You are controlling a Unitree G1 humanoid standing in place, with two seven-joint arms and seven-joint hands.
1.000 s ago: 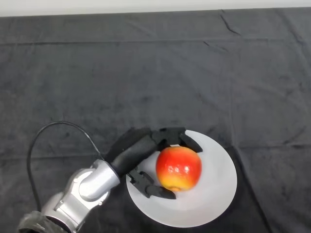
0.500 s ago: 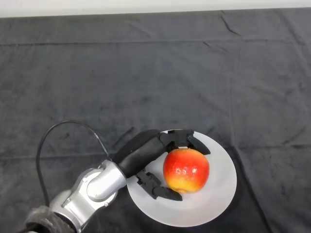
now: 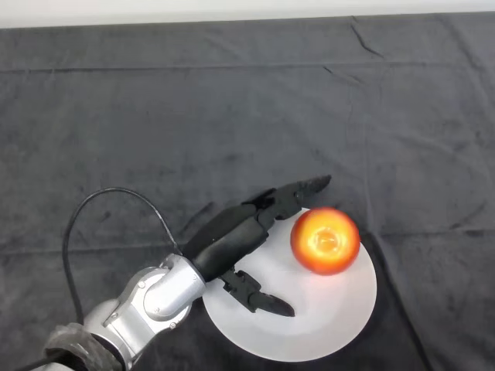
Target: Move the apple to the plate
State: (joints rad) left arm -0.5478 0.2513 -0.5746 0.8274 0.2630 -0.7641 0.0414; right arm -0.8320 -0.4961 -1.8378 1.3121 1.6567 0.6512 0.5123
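You've got the apple [image 3: 325,239] on the white plate [image 3: 340,313], toward its far right rim. The left hand [image 3: 240,232] lies over the plate's left side, fingers [image 3: 305,188] straight and spread from the thumb [image 3: 259,294], gripping nothing; the apple sits just beside them. The plate's left edge is hidden under the hand. Dark-clothed worktop [image 3: 232,100] all round the plate.

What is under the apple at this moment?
The white plate lies under the apple, on the dark cloth. The plate patch directly beneath is hidden. The open left hand is beside it.
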